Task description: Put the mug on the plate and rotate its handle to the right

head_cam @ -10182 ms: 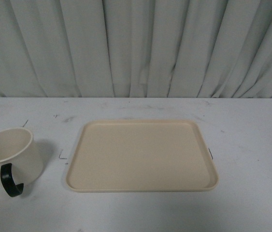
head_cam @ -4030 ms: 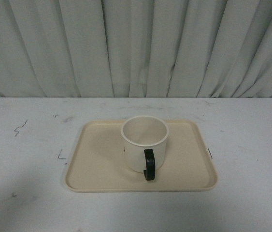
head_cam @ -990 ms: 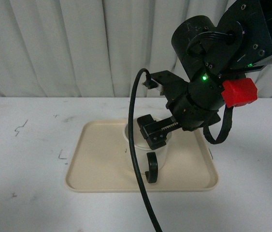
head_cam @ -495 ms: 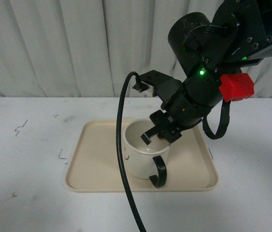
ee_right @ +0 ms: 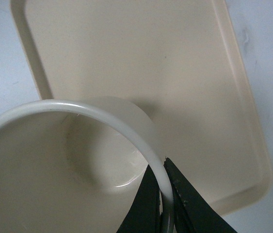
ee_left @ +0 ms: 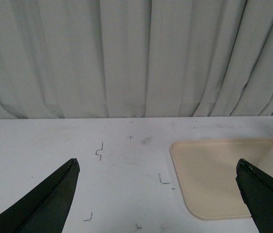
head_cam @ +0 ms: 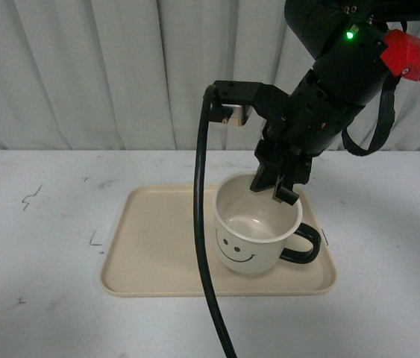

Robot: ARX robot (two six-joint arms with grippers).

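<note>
**Position of the work.** We find the mug [head_cam: 258, 235] standing on the plate [head_cam: 157, 246], in the right half of it and just below the centre of the front view. Its handle [head_cam: 303, 245] points toward the right edge of the frame. It reaches close to the plate's right rim, and we cannot tell whether it overhangs. The smiley face [head_cam: 236, 250] looks toward the camera. We cannot confirm that the base bears flat on the plate.

**Right gripper.** The right gripper [head_cam: 278, 186] comes down from the upper right of the frame onto the far right part of the mug's rim [ee_right: 102, 108]. In the right wrist view the fingers [ee_right: 143, 208] are closed almost together, pinching the thin wall with one inside and one outside. A black cable [head_cam: 202, 246] hangs across the front of the plate.

**Left gripper.** The left gripper [ee_left: 156, 165] is spread wide and holds nothing. It is well apart from the mug, over the bare table [ee_left: 39, 141].

**Step in hand.** In our judgement placement is done and the turn of the handle is at or near its end.

**Next move.** We would expect the right jaws to release and the arm to rise straight off the rim. Care is needed not to drag the wall sideways, tip the mug, or disturb the handle's heading.
</note>
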